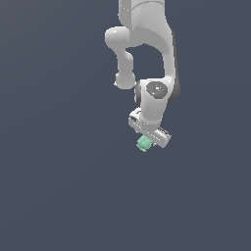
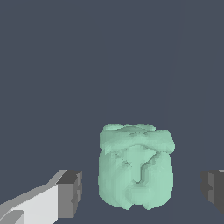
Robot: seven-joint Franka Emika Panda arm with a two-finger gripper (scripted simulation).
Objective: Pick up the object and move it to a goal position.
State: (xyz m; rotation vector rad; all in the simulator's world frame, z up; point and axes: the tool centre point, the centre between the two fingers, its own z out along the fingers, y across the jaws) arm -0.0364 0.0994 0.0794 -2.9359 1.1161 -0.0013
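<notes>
The object (image 1: pixel 143 143) is a tiny mint-green lumpy block just under the white arm's hand in the exterior view. In the wrist view the object (image 2: pixel 135 168) sits between the two dark fingertips (image 2: pixel 71 192). My gripper (image 2: pixel 142 188) is open: a gap shows on each side of the block and neither pad touches it. In the exterior view the gripper (image 1: pixel 147 142) sits right over the block and its fingers are mostly hidden by the hand.
A plain dark grey-blue surface (image 1: pixel 59 196) spreads everywhere around the arm. No other objects or edges show in either view.
</notes>
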